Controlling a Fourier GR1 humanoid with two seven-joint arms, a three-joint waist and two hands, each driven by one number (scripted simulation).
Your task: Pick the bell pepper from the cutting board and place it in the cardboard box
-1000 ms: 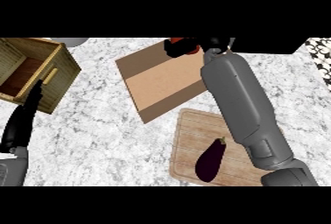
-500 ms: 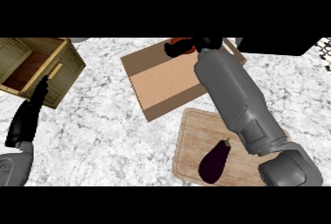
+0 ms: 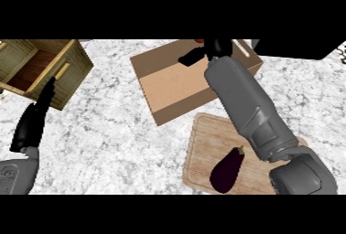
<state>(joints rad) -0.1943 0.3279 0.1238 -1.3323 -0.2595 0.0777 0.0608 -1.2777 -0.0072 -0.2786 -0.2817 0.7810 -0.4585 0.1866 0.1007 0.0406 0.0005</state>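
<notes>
At top centre the right hand (image 3: pixel 202 51) reaches over the cardboard box (image 3: pixel 177 86), fingers opened off the mostly hidden bell pepper (image 3: pixel 198 41), apparently just released there; left hand (image 3: pixel 35 119) rests straight-fingered.

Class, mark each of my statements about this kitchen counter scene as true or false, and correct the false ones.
1. An eggplant lies on the cutting board. True.
2. The right hand is over the cardboard box. True.
3. The left hand rests inside the cardboard box. False: it is at the view's left, beside a wooden crate.
4. The cutting board sits inside the crate. False: it lies on the counter.
</notes>
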